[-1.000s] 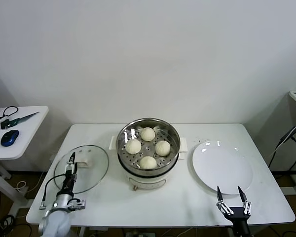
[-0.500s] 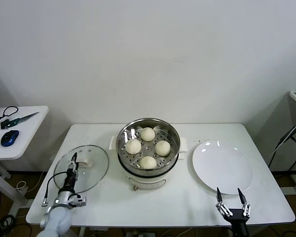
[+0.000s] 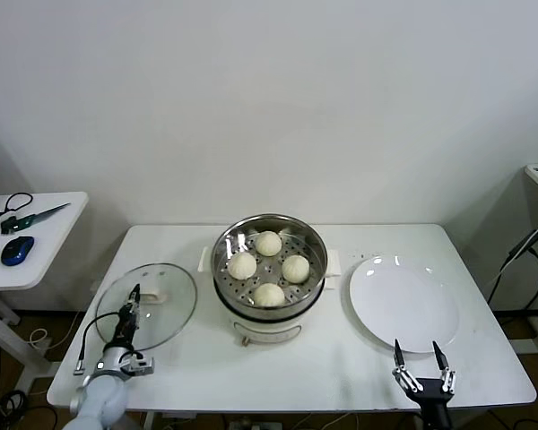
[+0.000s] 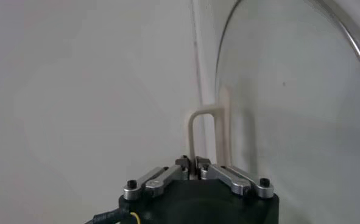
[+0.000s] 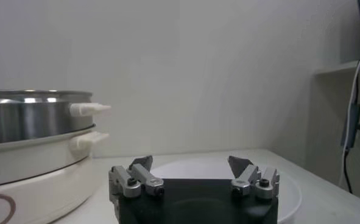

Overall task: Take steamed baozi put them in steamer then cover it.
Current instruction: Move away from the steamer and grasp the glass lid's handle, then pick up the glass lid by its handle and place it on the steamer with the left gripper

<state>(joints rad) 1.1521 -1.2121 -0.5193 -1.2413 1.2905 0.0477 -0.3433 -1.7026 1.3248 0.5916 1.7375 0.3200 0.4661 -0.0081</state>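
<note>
The left gripper (image 3: 134, 296) is pinched tight on the white handle (image 4: 205, 131) of the glass lid (image 3: 149, 305) — the lid lies flat at the surface's (image 3: 278, 367) left end. Just right of it, the steamer (image 3: 269, 278) stands uncovered with all four steamed baozi (image 3: 268, 267) on its perforated tray. The right gripper (image 3: 420, 354) waits at the near right edge, jaws wide and empty, beside the bare white plate (image 3: 403, 303).

The glass lid (image 4: 301, 91) runs off the left wrist view's edge, and both arms are cut off in the head view.
</note>
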